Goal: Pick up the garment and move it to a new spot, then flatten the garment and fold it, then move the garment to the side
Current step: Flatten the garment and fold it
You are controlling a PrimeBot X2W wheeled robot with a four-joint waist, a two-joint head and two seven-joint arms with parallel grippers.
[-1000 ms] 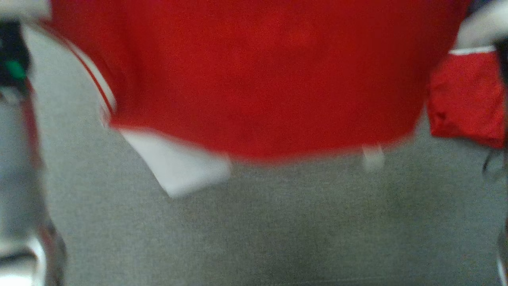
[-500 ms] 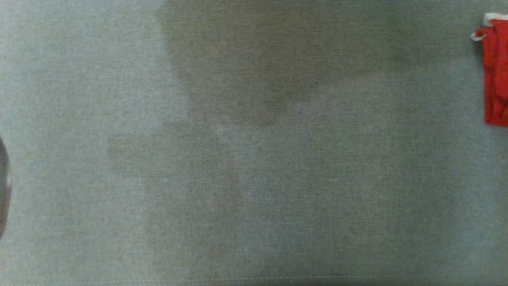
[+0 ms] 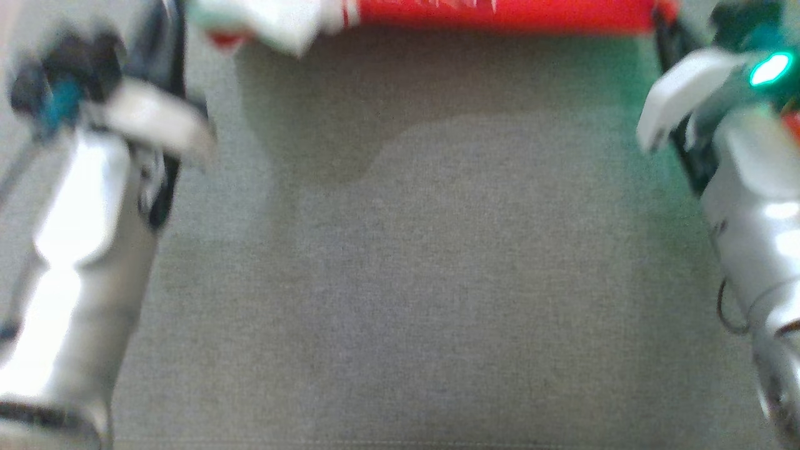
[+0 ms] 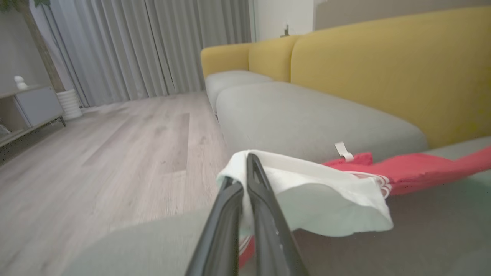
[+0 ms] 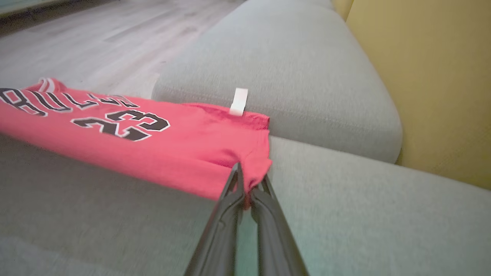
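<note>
1. Grey sofa seat cushion (image 3: 400,281) lies under the work. A yellow backrest (image 4: 383,69) stands behind it, and a wood floor (image 4: 115,153) runs off to the left of the left end effector (image 4: 241,170).
2. That left end effector has its two dark fingers pressed together on the white panel (image 4: 314,191) at one end of the garment (image 5: 134,145). The cloth bulges over the tips and hangs out to their right.
3. From there the garment, a red jersey with black lettering, runs as a long band between the two end effectors, above the cushion. Whether its sagging lower edge touches the cushion I cannot tell.
4. At the far end, the right end effector (image 5: 250,172) is clamped on a bunched red corner. A small white label (image 5: 239,101) sits just beyond its tips.
5. Judging by how it drapes, the jersey is light, limp and probably a little slick. It will not hold a shape by itself.
6. A thin pinch near an edge could slide out if the band is pulled hard.
7. The best holds are probably the outer corners, gripped through both layers. Keeping the two end effectors well apart should let the cloth settle flat.
</note>
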